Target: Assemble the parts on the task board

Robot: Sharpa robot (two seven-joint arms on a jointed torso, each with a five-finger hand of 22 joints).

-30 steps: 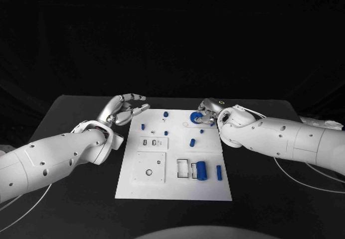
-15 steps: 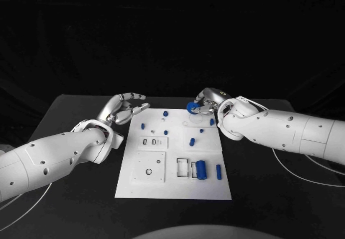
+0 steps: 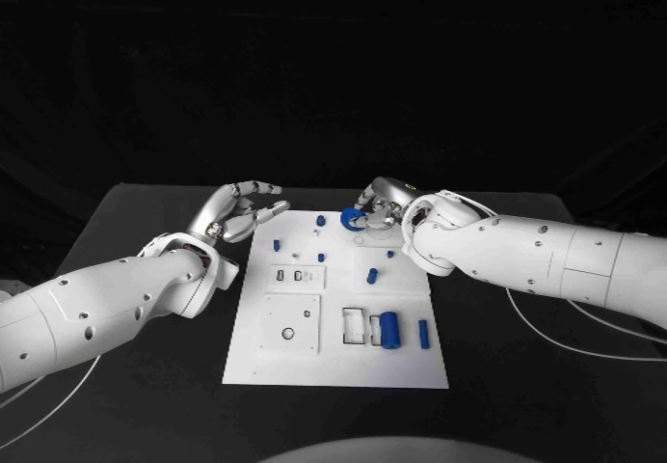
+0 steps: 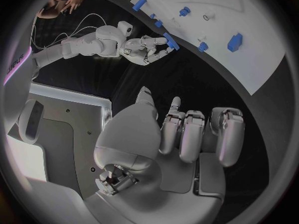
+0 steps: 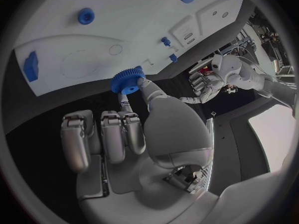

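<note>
At the board's far edge: right hand (image 3: 378,207) pinches a blue gear (image 3: 355,220).
Left hand (image 3: 245,210) empty, fingers loosely apart; several parts apparently lie loose on the board (image 3: 317,362).

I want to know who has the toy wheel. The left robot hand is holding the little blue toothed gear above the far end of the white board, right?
Not quite: the right robot hand pinches the small blue toothed plastic gear, as the right wrist view shows. The rest is right: it is above the far end of the white task board.
</note>
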